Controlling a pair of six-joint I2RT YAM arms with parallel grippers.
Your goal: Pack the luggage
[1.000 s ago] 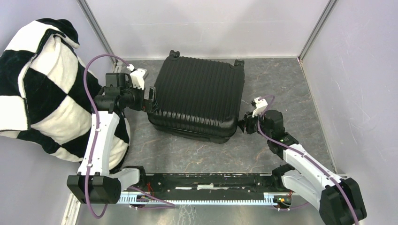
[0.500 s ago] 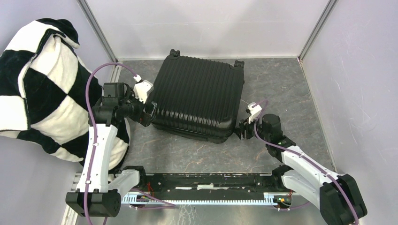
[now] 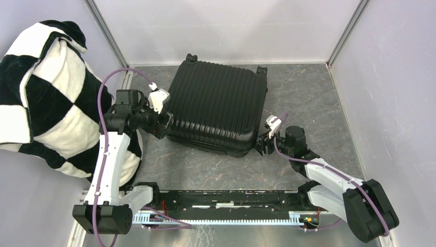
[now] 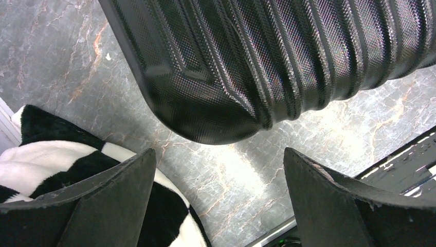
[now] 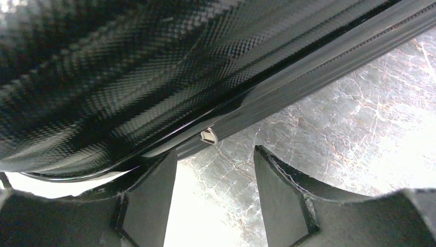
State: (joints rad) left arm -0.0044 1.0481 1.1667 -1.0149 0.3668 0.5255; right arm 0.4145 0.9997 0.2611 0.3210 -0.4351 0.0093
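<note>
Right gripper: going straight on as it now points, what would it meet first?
Most likely the luggage: the right gripper, jaws apart, points at its lower side edge, close ahead in the wrist view. The exact gap is unclear.

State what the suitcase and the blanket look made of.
Suitcase: hard plastic, likely; ribbed black shell with a fine woven-look texture and slight gloss. Blanket: soft plush fabric, probably fleece; fuzzy matte black-and-white checks, bunched in folds.

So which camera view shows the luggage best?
Top external: the whole luggage is visible, lying flat on the table with its ribbed shell up. The left wrist view catches only one rounded corner; the right wrist view shows just a close-up strip of shell and edge seam.
</note>
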